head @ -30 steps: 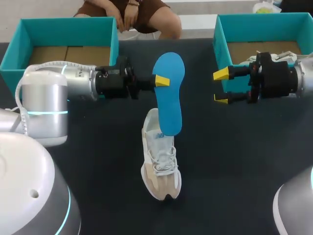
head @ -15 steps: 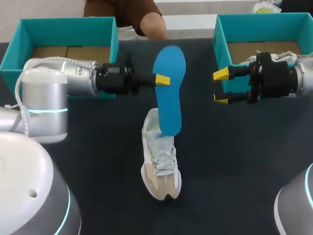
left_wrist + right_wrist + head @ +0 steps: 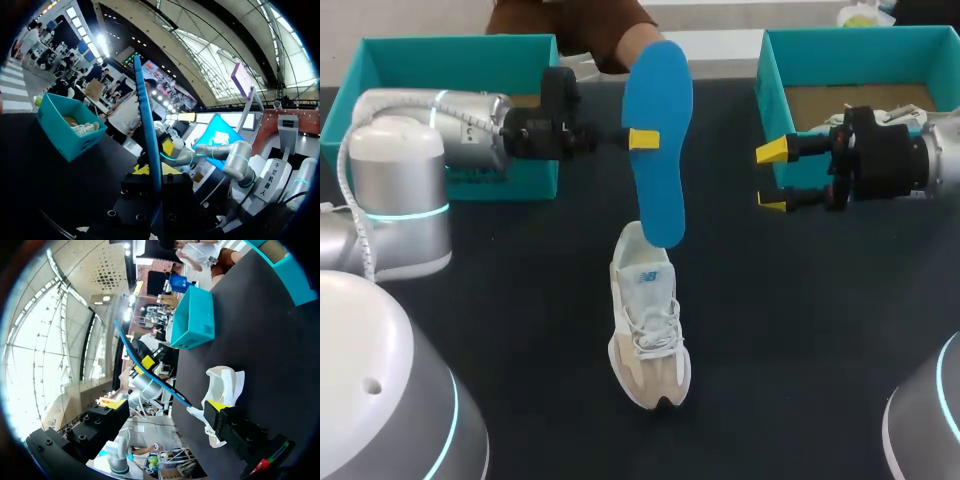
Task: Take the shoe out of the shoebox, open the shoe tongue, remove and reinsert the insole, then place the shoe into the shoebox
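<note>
Our left gripper (image 3: 644,138) is clamped across the middle of the blue insole (image 3: 657,140), one yellow tip on each face. It holds the insole at a slant, with its low end by the shoe (image 3: 648,330). We judge this grip keeps the flexible insole stiff enough to steer, and it leaves the low end free to go back into the opening. That low end hangs at the shoe's heel collar, and we cannot tell whether it touches.

Our right gripper (image 3: 772,177) hovers just before the right shoebox (image 3: 860,42) with its fingers apart and nothing between them. We judge it is placed to steady the shoe or the tongue when needed.

The shoe stands on its sole on the dark worktop (image 3: 820,330), between the left shoebox (image 3: 450,48) and the right one, outside both, with its toe toward us. It is white and cream with a beige toe cap and loose white laces. The insole is thin and plain blue.
</note>
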Action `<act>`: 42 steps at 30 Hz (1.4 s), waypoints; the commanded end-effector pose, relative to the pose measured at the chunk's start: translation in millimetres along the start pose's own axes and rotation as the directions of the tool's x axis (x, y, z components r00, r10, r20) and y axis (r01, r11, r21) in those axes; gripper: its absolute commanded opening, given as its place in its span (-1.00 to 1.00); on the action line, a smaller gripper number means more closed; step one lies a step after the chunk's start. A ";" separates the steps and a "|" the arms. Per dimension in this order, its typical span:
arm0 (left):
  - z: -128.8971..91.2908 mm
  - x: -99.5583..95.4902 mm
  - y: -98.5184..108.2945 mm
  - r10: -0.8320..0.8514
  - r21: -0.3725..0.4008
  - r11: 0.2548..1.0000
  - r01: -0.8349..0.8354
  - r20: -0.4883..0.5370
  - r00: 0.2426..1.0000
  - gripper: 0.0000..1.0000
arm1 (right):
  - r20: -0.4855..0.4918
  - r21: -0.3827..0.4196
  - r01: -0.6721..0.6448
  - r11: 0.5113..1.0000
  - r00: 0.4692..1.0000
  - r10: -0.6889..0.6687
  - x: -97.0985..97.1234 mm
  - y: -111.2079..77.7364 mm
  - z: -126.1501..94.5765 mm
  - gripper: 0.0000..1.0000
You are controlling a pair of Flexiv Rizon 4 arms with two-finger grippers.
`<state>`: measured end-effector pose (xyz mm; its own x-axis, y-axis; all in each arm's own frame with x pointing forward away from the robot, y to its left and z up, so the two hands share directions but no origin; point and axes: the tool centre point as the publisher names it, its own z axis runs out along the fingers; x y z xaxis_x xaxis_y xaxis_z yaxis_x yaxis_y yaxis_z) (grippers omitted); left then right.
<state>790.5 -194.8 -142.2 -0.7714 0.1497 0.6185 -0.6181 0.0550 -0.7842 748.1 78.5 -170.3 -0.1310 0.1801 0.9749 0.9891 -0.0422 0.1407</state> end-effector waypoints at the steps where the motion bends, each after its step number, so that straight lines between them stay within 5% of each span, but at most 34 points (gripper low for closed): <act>1: -4.5 5.1 -7.1 0.731 -0.045 0.682 -0.730 0.023 0.682 -1.00 | 0.001 0.000 0.000 1.000 1.000 0.000 -0.1 0.4 1.6 1.00; 6: -10.3 4.9 -7.0 0.846 -0.053 0.532 -0.845 0.005 0.533 -1.00 | 0.001 0.000 0.000 1.000 1.000 0.000 -0.1 0.4 1.6 1.00; 8: -13.0 3.0 -8.9 0.823 -0.033 0.567 -0.823 0.061 0.564 -1.00 | 0.001 0.000 0.000 1.000 1.000 0.000 -0.1 0.4 1.6 1.00; 9: -14.1 2.4 -9.8 0.750 0.015 0.657 -0.754 0.084 0.656 -1.00 | 0.001 0.000 0.000 1.000 1.000 0.000 -0.1 0.4 1.6 1.00; 24: -14.1 2.4 -9.8 0.750 0.015 0.657 -0.754 0.084 0.656 -1.00 | 0.001 0.000 0.000 1.000 1.000 0.000 -0.1 0.4 1.6 1.00; 29: -9.9 0.9 -4.1 0.934 0.069 0.357 -0.932 -0.014 0.357 -1.00 | 0.001 0.000 0.000 1.000 1.000 0.000 -0.1 0.4 1.6 1.00; 34: -9.5 -5.9 -1.5 0.982 0.030 0.183 -0.983 -0.044 0.181 -1.00 | 0.001 0.000 0.000 1.000 1.000 0.000 -0.1 0.4 1.6 1.00; 38: -12.1 -10.8 -1.9 0.991 -0.017 -0.103 -0.994 -0.091 -0.102 -1.00 | 0.001 0.000 0.000 1.000 1.000 0.000 -0.1 0.4 1.6 1.00; 42: -14.4 -17.4 -0.2 0.957 -0.034 -0.279 -0.960 -0.098 -0.275 -1.00 | 0.001 0.000 0.000 1.000 1.000 0.000 -0.1 0.4 1.6 1.00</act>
<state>801.0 -183.3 -151.4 -0.7452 0.1101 -0.6577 0.6439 -0.1380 -0.7526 748.5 78.7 -170.0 -0.1317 0.1791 0.9750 0.9891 -0.0421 0.1413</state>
